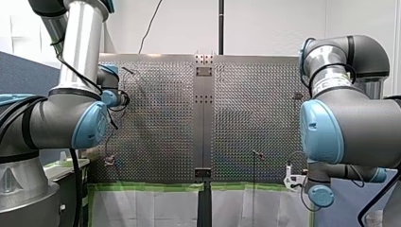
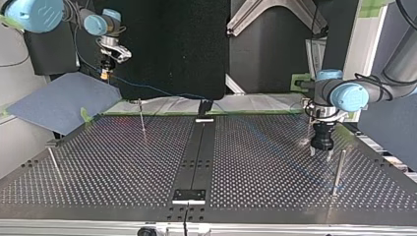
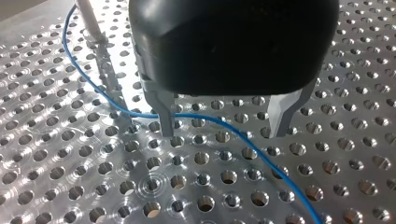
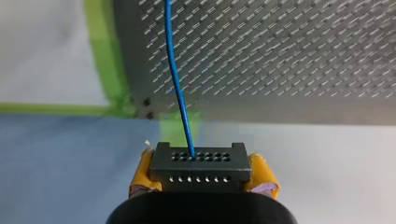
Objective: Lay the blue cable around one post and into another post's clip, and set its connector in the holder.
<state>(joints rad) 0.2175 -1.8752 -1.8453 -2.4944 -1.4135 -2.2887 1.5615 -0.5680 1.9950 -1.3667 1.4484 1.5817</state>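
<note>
The connector (image 4: 200, 163) is pinched between the yellow pads (image 4: 264, 171) of my right gripper (image 4: 204, 173) and is held beyond the table's (image 4: 280, 56) edge. The blue cable (image 4: 175, 79) is plugged into one hole of the connector's upper row and is led out over the table. My left gripper (image 3: 224, 127) is spread just above the table. The cable is laid across that gap and curves beside a post (image 3: 100, 51).

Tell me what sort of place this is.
Probably a robotics lab bench rather than a factory line: a perforated table fitted with posts, my left arm and my right arm reaching over it, and green tape marking its edge.
</note>
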